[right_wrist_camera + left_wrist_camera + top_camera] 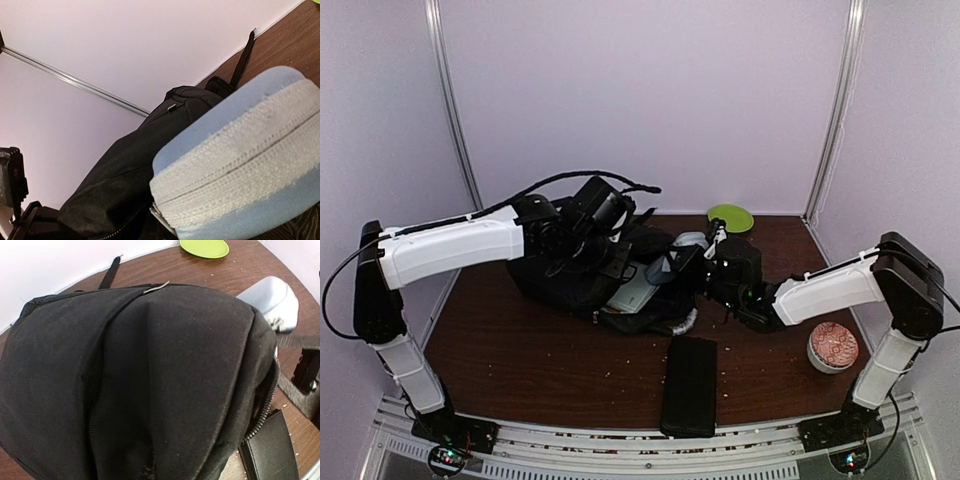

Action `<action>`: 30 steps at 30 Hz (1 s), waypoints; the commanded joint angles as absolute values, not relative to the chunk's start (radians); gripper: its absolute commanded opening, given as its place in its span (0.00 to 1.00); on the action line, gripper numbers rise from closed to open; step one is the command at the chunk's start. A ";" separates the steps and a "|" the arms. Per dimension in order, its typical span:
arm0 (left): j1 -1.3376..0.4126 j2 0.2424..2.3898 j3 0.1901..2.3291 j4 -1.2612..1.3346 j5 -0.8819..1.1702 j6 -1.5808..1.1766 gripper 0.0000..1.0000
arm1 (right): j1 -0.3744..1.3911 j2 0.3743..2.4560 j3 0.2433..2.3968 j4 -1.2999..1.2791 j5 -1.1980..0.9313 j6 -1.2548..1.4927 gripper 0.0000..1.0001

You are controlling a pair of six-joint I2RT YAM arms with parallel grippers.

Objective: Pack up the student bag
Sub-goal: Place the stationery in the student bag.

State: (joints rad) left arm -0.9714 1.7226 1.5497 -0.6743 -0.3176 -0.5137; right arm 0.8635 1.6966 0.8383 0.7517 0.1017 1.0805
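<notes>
Pale lilac walls [650,90] enclose a dark brown wooden bench [520,350]. Pressed together, the left tool [582,238] pinches the top fabric of the large black soft student bag [555,282] lying mid-bench. The right tool [710,260], also pressed together, sits against a small pale blue zippered pouch [688,243] at the bag's right end, with a slim flat black case [690,385] nearer the arms.
</notes>
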 commanded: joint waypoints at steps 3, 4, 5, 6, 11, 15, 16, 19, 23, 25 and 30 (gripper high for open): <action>-0.954 1.644 1.543 -0.498 -0.204 -0.570 0.00 | 0.867 1.615 0.769 0.977 -0.103 1.038 0.00; -0.951 1.644 1.546 -0.496 -0.194 -0.575 0.00 | 0.868 1.605 0.762 0.974 -0.116 1.017 0.00; -0.950 1.642 1.549 -0.494 -0.187 -0.577 0.00 | 0.867 1.599 0.756 0.979 -0.128 1.000 0.00; -0.950 1.640 1.551 -0.491 -0.178 -0.580 0.00 | 0.866 1.593 0.753 0.985 -0.140 0.988 0.00; -0.948 1.629 1.555 -0.479 -0.127 -0.599 0.00 | 0.864 1.580 0.748 1.026 -0.194 0.962 0.00; -0.948 1.612 1.542 -0.461 -0.095 -0.617 0.00 | 0.862 1.613 0.797 0.937 -0.174 0.910 0.00; -0.948 1.608 1.537 -0.455 -0.085 -0.622 0.00 | 0.861 1.633 0.802 0.929 -0.156 0.902 0.00; -0.948 1.602 1.530 -0.439 -0.061 -0.632 0.00 | 0.858 1.714 0.823 0.912 -0.081 0.877 0.00; -0.948 1.604 1.518 -0.410 -0.035 -0.643 0.00 | 0.858 1.809 0.840 0.935 0.035 0.873 0.00; -0.948 1.610 1.517 -0.407 -0.029 -0.647 0.00 | 0.858 1.843 0.850 0.923 0.083 0.874 0.00; -0.945 1.609 1.510 -0.400 -0.029 -0.647 0.00 | 0.861 1.901 0.854 0.870 0.104 0.877 0.00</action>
State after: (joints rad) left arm -0.9310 1.6722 1.4940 -0.5838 -0.1219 -0.6212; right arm 0.8635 1.8809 0.8185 0.8639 0.0277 0.8955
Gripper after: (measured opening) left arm 0.052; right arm 0.010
